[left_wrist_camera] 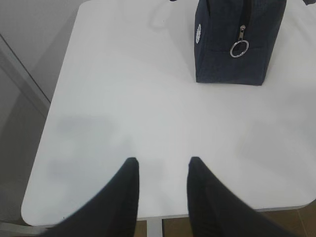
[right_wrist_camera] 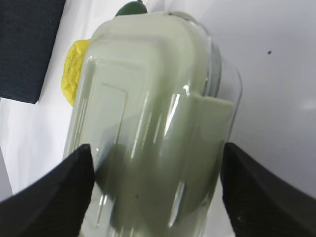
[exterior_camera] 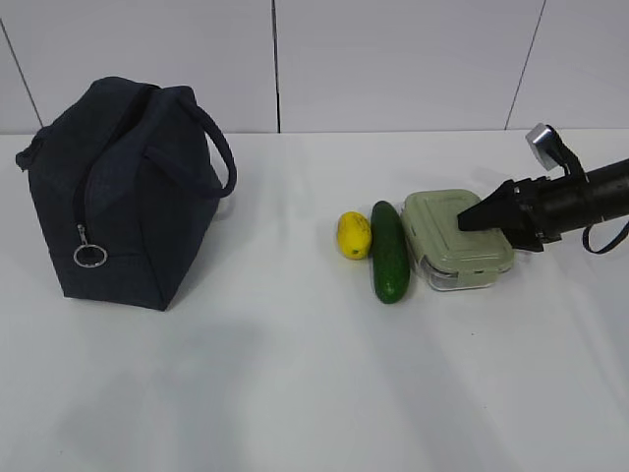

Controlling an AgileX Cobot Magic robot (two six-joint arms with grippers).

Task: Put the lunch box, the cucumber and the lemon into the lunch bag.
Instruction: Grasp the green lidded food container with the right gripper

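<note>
The lunch box (exterior_camera: pixel 454 241), clear with a sage-green lid, lies on the white table at the right. The dark green cucumber (exterior_camera: pixel 389 252) lies just left of it, and the yellow lemon (exterior_camera: pixel 354 235) left of that. My right gripper (exterior_camera: pixel 474 217) reaches in from the right over the box lid. In the right wrist view it (right_wrist_camera: pixel 155 150) stands open with one finger on each side of the lunch box (right_wrist_camera: pixel 148 98); the lemon (right_wrist_camera: pixel 74 69) and cucumber tip (right_wrist_camera: pixel 132 7) show beyond. The navy lunch bag (exterior_camera: pixel 128 197) stands at far left. My left gripper (left_wrist_camera: pixel 163 160) is open and empty.
The bag's zipper ring pull (exterior_camera: pixel 90 256) hangs on its near end, also seen in the left wrist view as the ring pull (left_wrist_camera: pixel 239 48). The white table's front edge (left_wrist_camera: pixel 148 217) lies right under the left fingers. A white panelled wall (exterior_camera: pixel 393 59) backs the table.
</note>
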